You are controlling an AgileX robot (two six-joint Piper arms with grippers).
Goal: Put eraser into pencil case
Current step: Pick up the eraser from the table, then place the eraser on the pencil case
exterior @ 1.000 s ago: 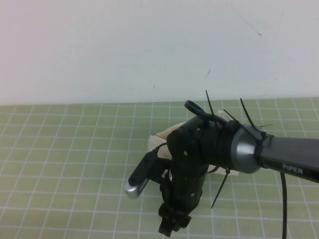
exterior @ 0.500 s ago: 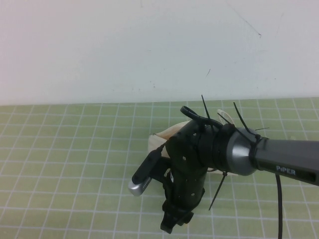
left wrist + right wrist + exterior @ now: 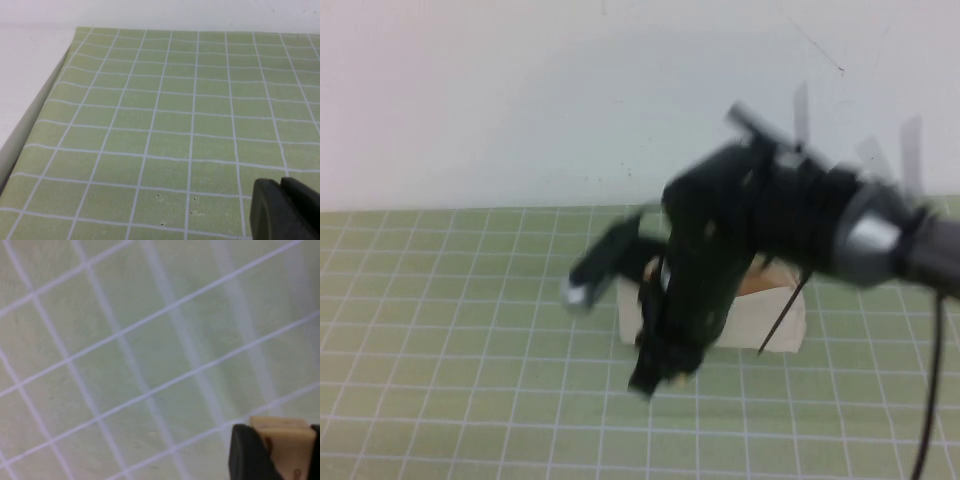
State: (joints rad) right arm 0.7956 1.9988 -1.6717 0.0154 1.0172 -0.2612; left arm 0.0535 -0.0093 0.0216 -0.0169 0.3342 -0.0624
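My right gripper (image 3: 662,376) hangs from the raised right arm, just in front of the pencil case, and is shut on the eraser. In the right wrist view the tan eraser (image 3: 283,444) sits between the dark fingers (image 3: 247,455) of the right gripper (image 3: 280,452), above the green grid mat. A speck of tan eraser (image 3: 677,378) shows at the fingertips in the high view. The cream-white pencil case (image 3: 760,322) lies on the mat behind the arm, its peach lining (image 3: 760,280) showing at the top. My left gripper (image 3: 282,210) is shut and empty, high over the bare mat.
The green grid mat (image 3: 460,330) covers the table up to a white wall (image 3: 520,100). In the left wrist view the mat's edge (image 3: 35,117) meets a white surface. The right arm hides part of the pencil case.
My right arm has swung up and back with the eraser in its gripper. The gripper now sits higher, and more of the pencil case shows behind it.
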